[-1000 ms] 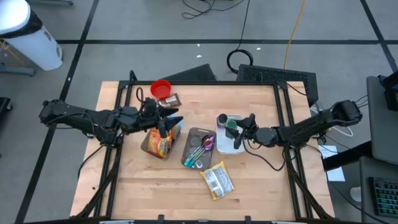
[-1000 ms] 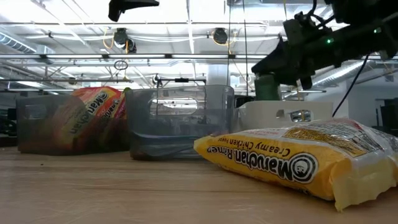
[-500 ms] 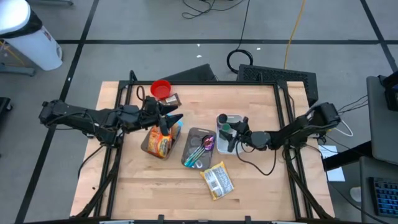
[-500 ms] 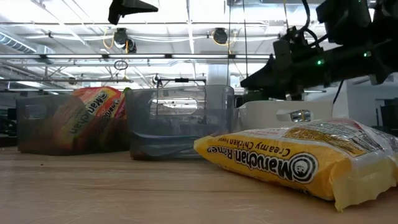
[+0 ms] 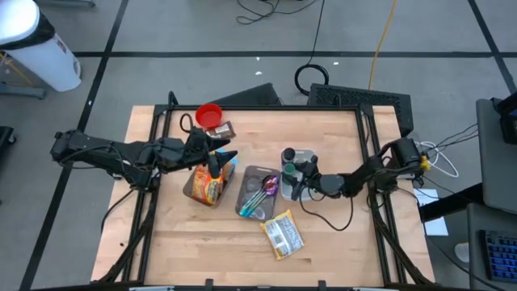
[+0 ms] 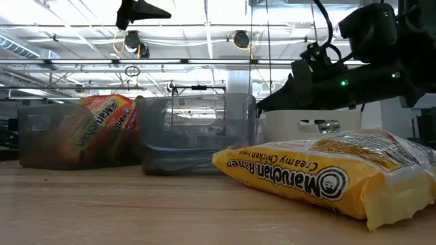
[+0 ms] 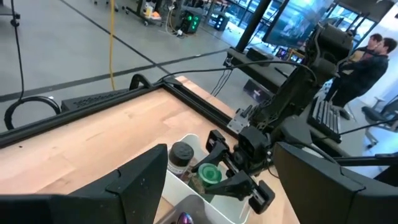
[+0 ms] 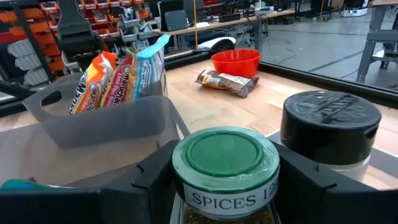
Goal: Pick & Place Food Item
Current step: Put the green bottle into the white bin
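Spice jar [image 8: 225,168] clamped, right tool [image 5: 300,172] over white bin [image 5: 294,193].

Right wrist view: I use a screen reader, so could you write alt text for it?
The right gripper grips a green-lidded jar labelled SPICES, next to a black-lidded jar. Behind them on the wooden table are a grey bin holding ramen packets, a red bowl and a brown snack packet.

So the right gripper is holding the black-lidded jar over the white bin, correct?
Not quite: the right gripper holds the green-lidded spice jar between its fingers, still over the white bin. The right wrist view shows the black-lidded jar standing free beside it.
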